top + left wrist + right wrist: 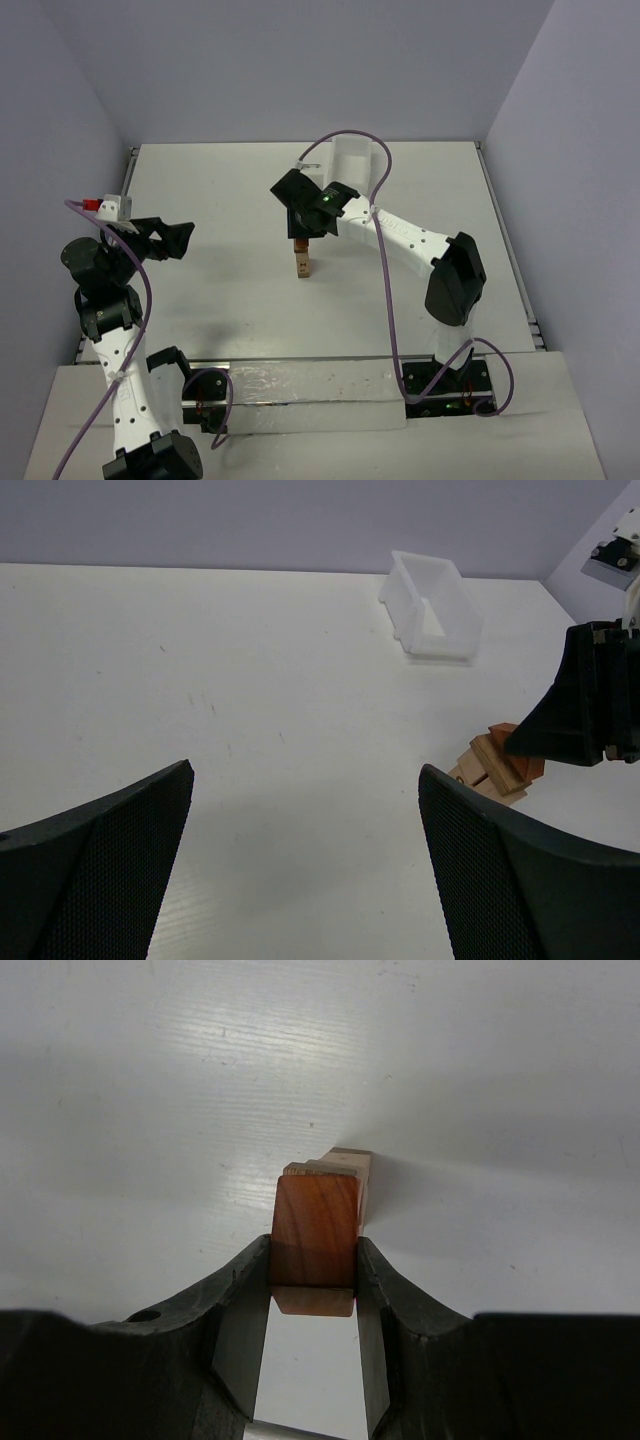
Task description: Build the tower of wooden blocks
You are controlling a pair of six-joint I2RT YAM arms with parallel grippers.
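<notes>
The wood block tower stands mid-table as a short column of light tan blocks. My right gripper is directly above it, shut on a reddish-brown block that sits at the top of the column; whether it rests on the tan blocks I cannot tell. In the left wrist view the tower shows at the right, with the right gripper covering its top. My left gripper hovers over bare table to the left of the tower, open with nothing between its fingers.
A white rectangular tray stands at the back of the table, behind the tower, also seen as the tray in the left wrist view. A purple cable loops along the right arm. Walls close in the table on three sides.
</notes>
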